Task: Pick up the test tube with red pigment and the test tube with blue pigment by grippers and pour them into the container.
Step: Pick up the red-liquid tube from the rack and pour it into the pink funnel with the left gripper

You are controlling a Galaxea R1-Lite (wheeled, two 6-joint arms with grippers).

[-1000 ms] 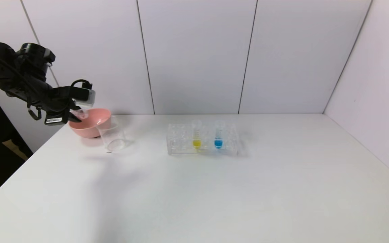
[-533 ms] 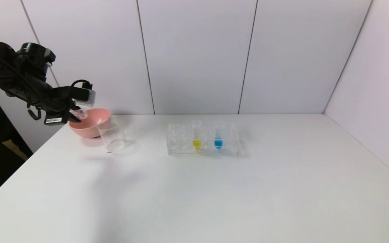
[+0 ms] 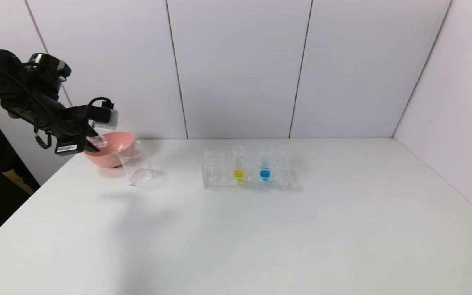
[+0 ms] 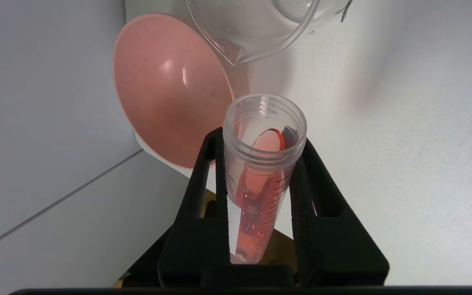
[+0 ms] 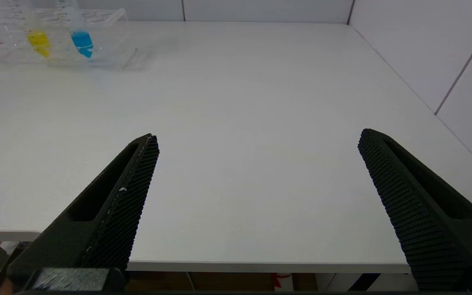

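Observation:
My left gripper [image 3: 92,143] is shut on the test tube with red pigment [image 4: 260,176], held tilted with its open mouth [image 3: 101,141] over the near rim of the pink bowl [image 3: 113,149]; red liquid lies along the tube's length toward the mouth. In the left wrist view the gripper [image 4: 260,143] clamps the tube just below its threaded rim. The clear container [image 3: 136,164] stands just right of the bowl, and shows in the left wrist view [image 4: 256,28]. The test tube with blue pigment [image 3: 265,163] stands upright in the rack [image 3: 219,170]. My right gripper [image 5: 256,139] is open, at the table's near edge.
A yellow-liquid tube [image 3: 238,164] stands in the rack left of the blue one; both show in the right wrist view [image 5: 39,41] [image 5: 81,41]. Grey wall panels close off the back and right. The table's left edge runs just beside the bowl.
My left gripper has shifted slightly with the red tube, its mouth edging over the pink bowl. Everything else is unmoved.

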